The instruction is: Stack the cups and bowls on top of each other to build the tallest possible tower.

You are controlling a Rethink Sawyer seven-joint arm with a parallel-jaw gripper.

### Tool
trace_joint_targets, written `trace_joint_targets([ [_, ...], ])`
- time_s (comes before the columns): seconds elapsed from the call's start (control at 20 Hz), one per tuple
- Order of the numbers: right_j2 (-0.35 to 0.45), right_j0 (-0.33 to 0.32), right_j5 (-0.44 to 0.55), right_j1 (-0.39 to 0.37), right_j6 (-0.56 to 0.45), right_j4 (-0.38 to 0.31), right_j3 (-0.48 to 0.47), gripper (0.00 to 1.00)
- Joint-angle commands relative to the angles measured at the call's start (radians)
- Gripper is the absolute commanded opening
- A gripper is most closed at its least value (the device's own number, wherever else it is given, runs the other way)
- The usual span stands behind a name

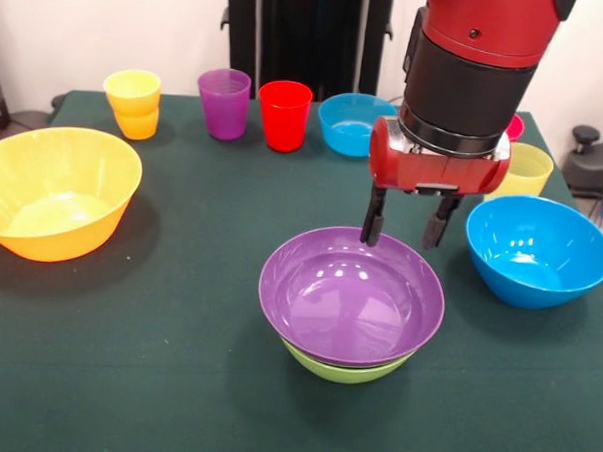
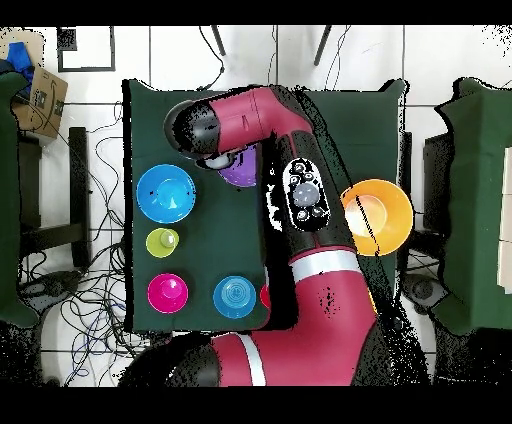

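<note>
The purple bowl (image 1: pixel 351 293) sits nested in the green bowl (image 1: pixel 345 368) at the table's middle front, making a low tower. My gripper (image 1: pixel 403 226) is open and empty, its fingertips just above the purple bowl's far rim. The large blue bowl (image 1: pixel 537 248) stands to the right and the wide orange bowl (image 1: pixel 53 190) to the left. Along the back stand the orange-yellow cup (image 1: pixel 134 103), purple cup (image 1: pixel 224 103), red cup (image 1: pixel 284 114) and small blue bowl (image 1: pixel 351 123). The pale yellow cup (image 1: pixel 524 171) and red-pink bowl (image 1: pixel 514 126) are partly hidden behind the arm.
In the overhead view the arm covers most of the purple bowl (image 2: pixel 240 172). The blue bowl (image 2: pixel 165 193), pale yellow cup (image 2: pixel 162 241), red-pink bowl (image 2: pixel 167 292), small blue bowl (image 2: pixel 233 296) and orange bowl (image 2: pixel 385 215) show around it on the dark green table (image 1: pixel 155 380).
</note>
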Motion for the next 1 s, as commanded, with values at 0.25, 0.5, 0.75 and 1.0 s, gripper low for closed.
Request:
trace_joint_targets([
  [0.25, 0.002, 0.000, -0.032, 0.002, -0.045, -0.005, 0.096, 1.00],
  [0.5, -0.006, 0.011, -0.039, -0.003, -0.022, -0.010, 0.099, 1.00],
  [0.75, -0.004, 0.029, -0.032, 0.075, -0.033, -0.045, -0.024, 1.00],
  [1.0, 0.022, 0.047, 0.070, 0.158, -0.066, -0.030, -0.208, 1.00],
])
